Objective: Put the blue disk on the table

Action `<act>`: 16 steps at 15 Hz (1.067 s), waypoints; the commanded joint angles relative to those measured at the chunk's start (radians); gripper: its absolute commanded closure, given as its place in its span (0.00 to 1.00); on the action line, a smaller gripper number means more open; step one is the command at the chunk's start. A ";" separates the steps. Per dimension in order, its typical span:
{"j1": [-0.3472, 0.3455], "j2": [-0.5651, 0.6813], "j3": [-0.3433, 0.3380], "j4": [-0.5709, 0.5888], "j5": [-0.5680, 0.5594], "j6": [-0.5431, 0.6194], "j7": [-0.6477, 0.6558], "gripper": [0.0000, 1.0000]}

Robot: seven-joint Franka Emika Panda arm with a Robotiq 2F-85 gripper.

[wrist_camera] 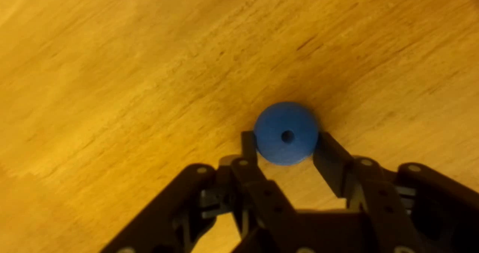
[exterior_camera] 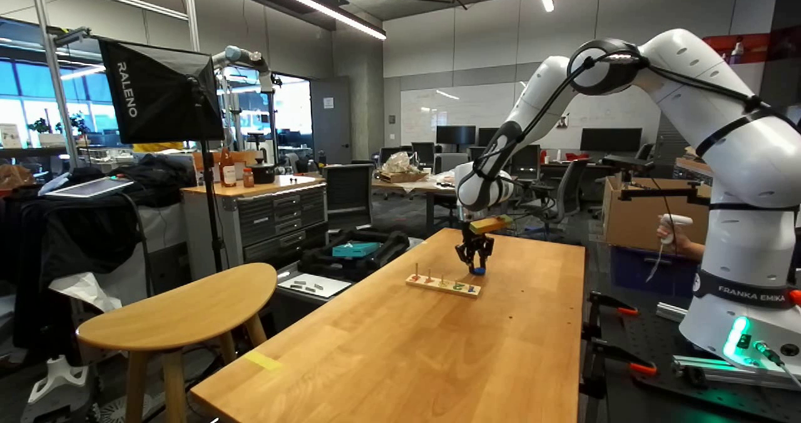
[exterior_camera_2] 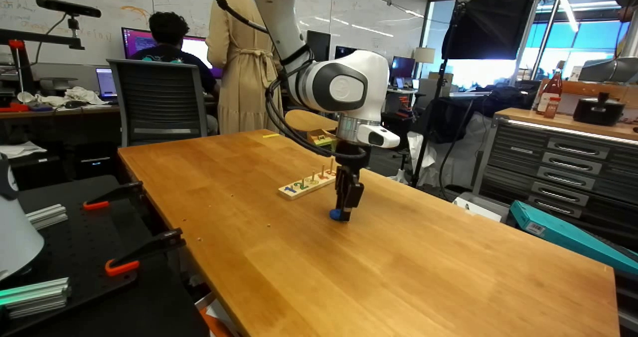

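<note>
1. Plainly round, the blue disk (wrist_camera: 277,133) shows a smooth, matte face in the wrist view, pierced near its middle by a small dark hole.
2. It sits between the fingertips of the black gripper (wrist_camera: 286,144), whose two blocky, straight-edged pads (wrist_camera: 248,147) stand at opposite sides of its rim.
3. In both exterior views the disk is down at the surface of the table (exterior_camera_2: 299,257); whether its underside touches the wood, I cannot tell.
4. That table is a long, straight-edged slab of honey-coloured wood, patched in lighter and darker tones, with slanting grain and dark flecks showing in the wrist view. A flat strip of yellow tape (exterior_camera: 263,360) lies by one edge.
5. Near the disk but apart from it lies a narrow, rectangular board (exterior_camera_2: 306,187) of pale wood, with slim upright pegs in a row and painted figures in blue, green, yellow and red.
6. Overhead bends the arm (exterior_camera: 751,166), its shells white, rounded and smooth.
7. Beside the table stands a stool (exterior_camera: 181,310) with a curved, light-wood top and wooden legs.
</note>
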 commanded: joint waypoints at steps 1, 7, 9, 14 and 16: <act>0.005 -0.010 0.024 0.020 0.026 -0.019 -0.013 0.24; 0.092 -0.269 0.065 -0.086 -0.078 -0.252 -0.116 0.00; 0.111 -0.360 0.083 -0.104 -0.115 -0.376 -0.161 0.00; 0.124 -0.568 0.135 -0.168 -0.147 -0.524 -0.257 0.00; 0.124 -0.645 0.152 -0.201 -0.141 -0.528 -0.295 0.00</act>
